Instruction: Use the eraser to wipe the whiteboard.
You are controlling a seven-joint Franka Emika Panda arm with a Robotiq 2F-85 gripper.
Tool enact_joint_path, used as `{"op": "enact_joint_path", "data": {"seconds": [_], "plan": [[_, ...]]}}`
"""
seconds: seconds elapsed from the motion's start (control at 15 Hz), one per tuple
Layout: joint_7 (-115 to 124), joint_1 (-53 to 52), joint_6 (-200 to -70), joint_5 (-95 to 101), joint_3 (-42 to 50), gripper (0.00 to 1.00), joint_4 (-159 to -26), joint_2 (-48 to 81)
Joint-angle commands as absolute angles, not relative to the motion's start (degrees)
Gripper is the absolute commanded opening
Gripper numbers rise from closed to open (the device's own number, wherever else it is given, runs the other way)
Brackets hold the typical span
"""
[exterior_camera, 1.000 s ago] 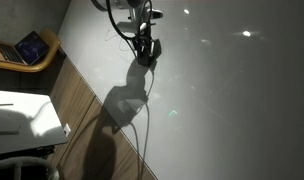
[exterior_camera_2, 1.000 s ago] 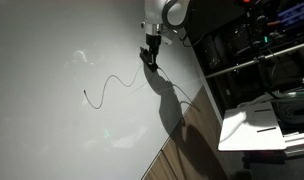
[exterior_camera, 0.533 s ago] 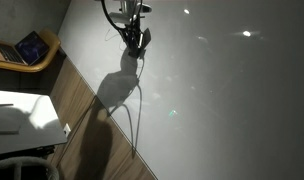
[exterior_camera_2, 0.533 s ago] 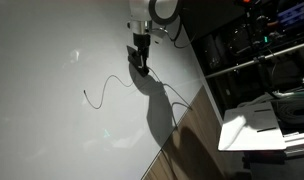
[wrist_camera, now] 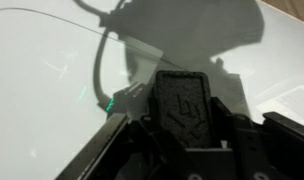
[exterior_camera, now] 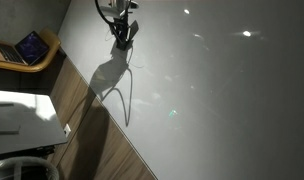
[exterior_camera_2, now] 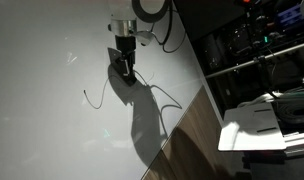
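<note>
The whiteboard point(exterior_camera: 212, 90) stands upright like a wall and fills both exterior views point(exterior_camera_2: 52, 120). A thin dark marker line point(exterior_camera_2: 97, 95) curves across it; in the wrist view the line point(wrist_camera: 97, 60) runs just ahead of the jaws. My gripper point(exterior_camera: 122, 32) point(exterior_camera_2: 123, 62) points down at the board and is shut on a black eraser point(wrist_camera: 184, 105), held between the fingers with its pad toward the board. Whether the pad touches the board cannot be told.
A wooden wall strip point(exterior_camera: 97, 130) runs along the whiteboard's edge point(exterior_camera_2: 177, 135). A yellow chair with a laptop point(exterior_camera: 27, 48) and a white table point(exterior_camera: 22, 115) stand off the board. Dark shelving with equipment point(exterior_camera_2: 257, 50) stands beyond the other side.
My gripper with the eraser has slid across the whiteboard, up and left in both exterior views, toward the marker line. Its shadow followed.
</note>
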State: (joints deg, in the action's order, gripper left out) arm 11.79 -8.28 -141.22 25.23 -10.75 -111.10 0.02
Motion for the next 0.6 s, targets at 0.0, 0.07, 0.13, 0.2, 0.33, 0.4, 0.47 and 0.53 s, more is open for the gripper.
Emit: {"op": "enact_joint_path", "data": {"seconds": [0.0,0.07,0.13,0.2,0.33,0.4,0.47,0.53], "plan": [[10.9,-11.6,-144.1,26.5,-12.5,0.29,-99.5,10.3],[11.0,-12.8,-143.7,26.7,-12.9,0.29,-97.9,11.7],[11.2,-14.1,-143.5,27.5,-13.2,0.29,-96.1,13.3],[11.0,-15.4,-143.3,27.8,-13.3,0.29,-94.5,14.9],[10.6,-18.0,-142.5,27.6,-13.1,0.29,-90.9,18.1],[10.3,-19.2,-141.8,27.6,-12.8,0.29,-89.1,19.8],[10.1,-20.3,-140.9,27.5,-12.5,0.29,-87.3,21.2],[9.7,-21.1,-139.7,27.4,-12.1,0.29,-85.6,22.7]]}}
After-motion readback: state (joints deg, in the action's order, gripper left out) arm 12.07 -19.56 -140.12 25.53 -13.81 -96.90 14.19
